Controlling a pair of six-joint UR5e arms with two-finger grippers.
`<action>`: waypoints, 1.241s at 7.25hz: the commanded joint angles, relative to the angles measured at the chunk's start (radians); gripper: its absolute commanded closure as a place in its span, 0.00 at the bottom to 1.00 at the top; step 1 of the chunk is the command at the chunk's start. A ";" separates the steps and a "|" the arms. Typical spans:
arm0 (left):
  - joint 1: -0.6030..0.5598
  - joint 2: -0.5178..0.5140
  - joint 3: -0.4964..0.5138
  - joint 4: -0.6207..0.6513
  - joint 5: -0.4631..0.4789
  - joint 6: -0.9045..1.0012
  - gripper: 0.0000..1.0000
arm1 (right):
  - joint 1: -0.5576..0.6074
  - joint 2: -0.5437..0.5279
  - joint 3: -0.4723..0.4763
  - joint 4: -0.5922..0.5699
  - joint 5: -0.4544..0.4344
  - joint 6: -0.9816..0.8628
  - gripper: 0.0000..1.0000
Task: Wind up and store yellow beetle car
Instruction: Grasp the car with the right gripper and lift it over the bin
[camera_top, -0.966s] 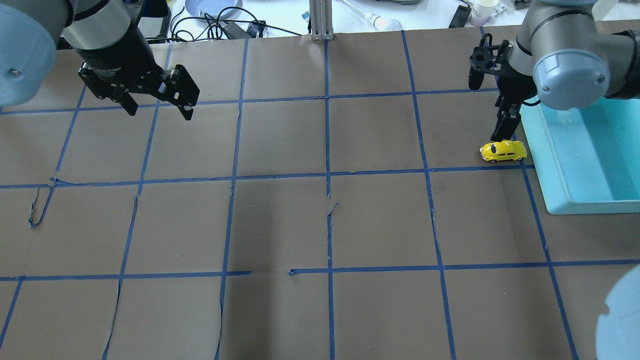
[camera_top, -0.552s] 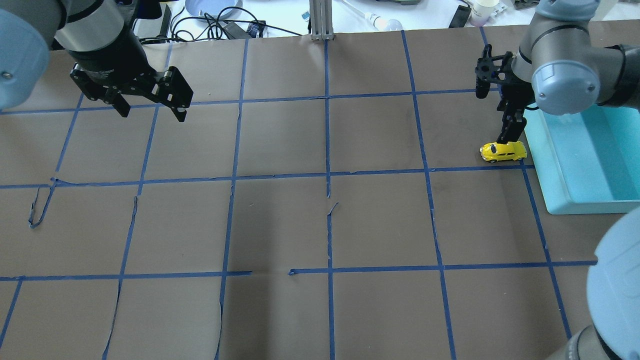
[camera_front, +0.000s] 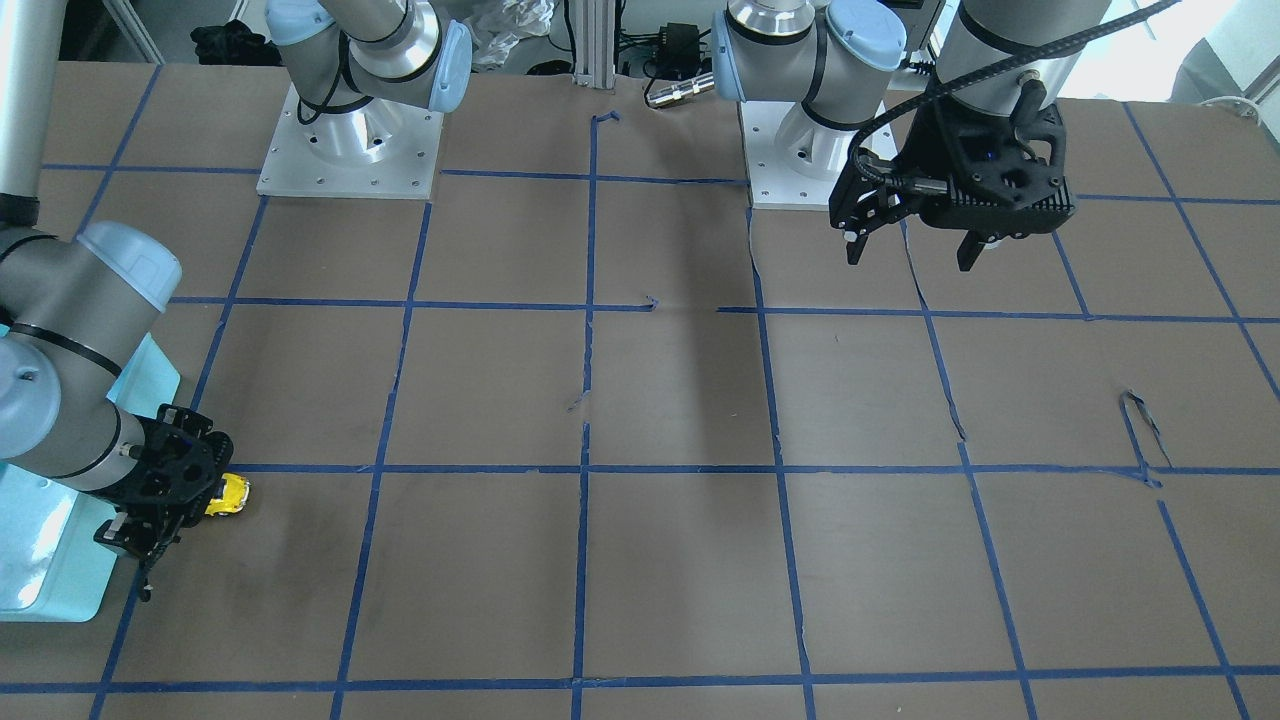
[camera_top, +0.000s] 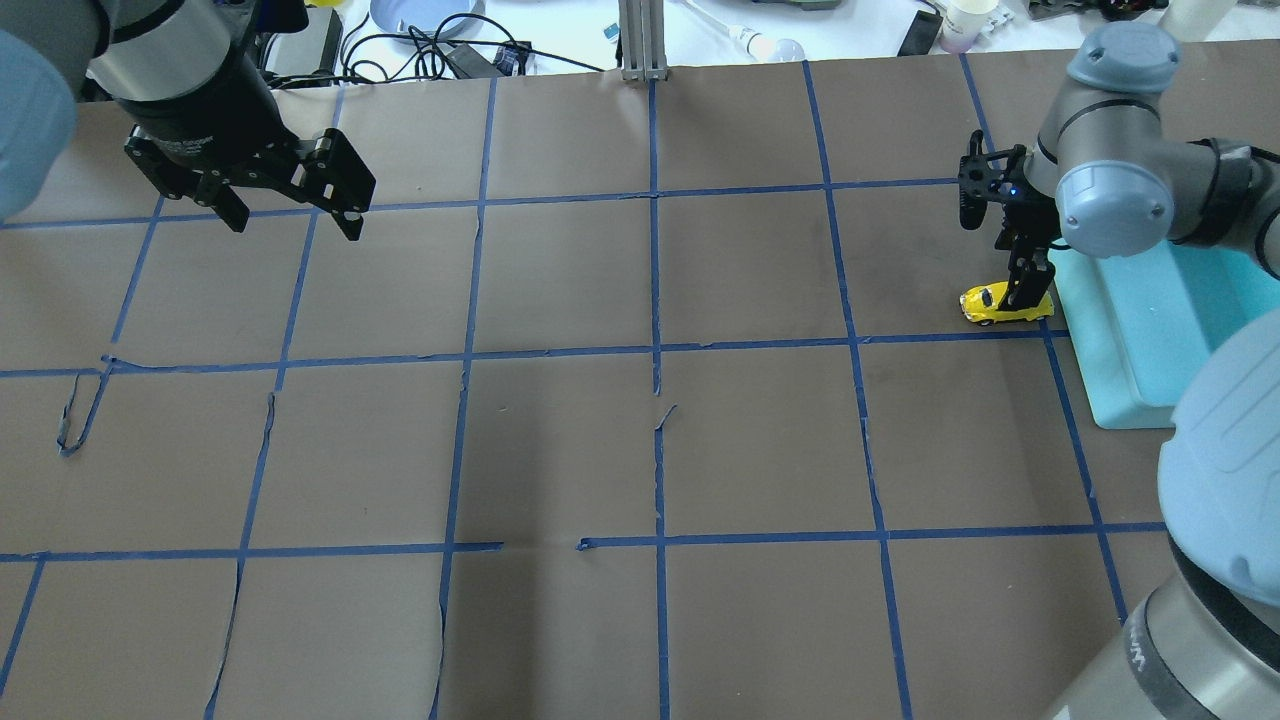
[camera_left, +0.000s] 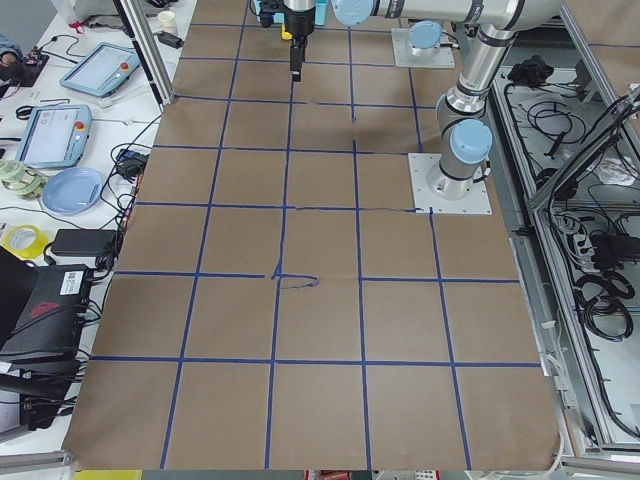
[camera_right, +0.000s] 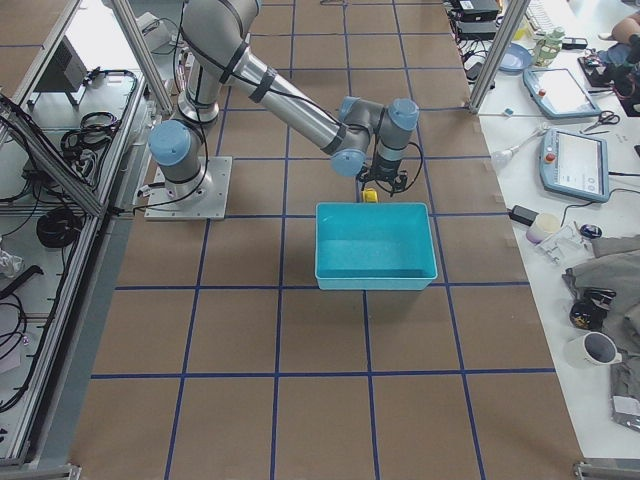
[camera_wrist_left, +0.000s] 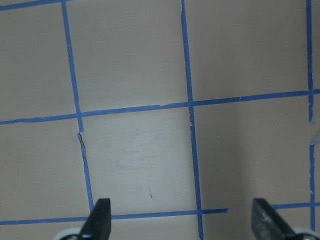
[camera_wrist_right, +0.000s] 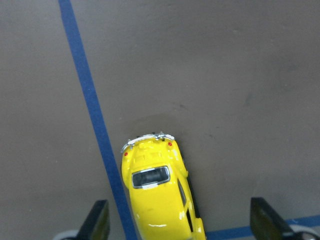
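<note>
The yellow beetle car (camera_top: 993, 306) stands on the brown table next to the teal bin's left wall. It also shows in the front view (camera_front: 230, 495), the right side view (camera_right: 369, 196) and the right wrist view (camera_wrist_right: 157, 200). My right gripper (camera_top: 1028, 287) is open and low over the car. Its fingertips (camera_wrist_right: 97, 222) stand wide apart on either side of the car's front half, not touching it. My left gripper (camera_top: 290, 212) is open and empty, high over the far left of the table, also in the front view (camera_front: 908, 255).
The teal bin (camera_top: 1105, 345) sits at the table's right edge, just right of the car, also in the right side view (camera_right: 375, 275). Blue tape lines grid the table. Cables, a plate and cups lie beyond the far edge.
My right gripper has come down and slightly right, so its open fingers now straddle the car. My left gripper has drifted slightly left. The car has not moved.
</note>
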 joint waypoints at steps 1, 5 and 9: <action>0.000 0.000 0.000 -0.001 0.003 0.008 0.00 | -0.004 0.005 0.049 -0.030 -0.012 -0.010 0.01; 0.003 0.002 0.001 -0.001 0.002 0.012 0.00 | -0.002 -0.007 0.040 -0.026 -0.062 -0.170 1.00; 0.003 0.004 0.005 -0.001 0.000 0.012 0.00 | 0.050 -0.073 -0.078 0.095 -0.038 -0.163 1.00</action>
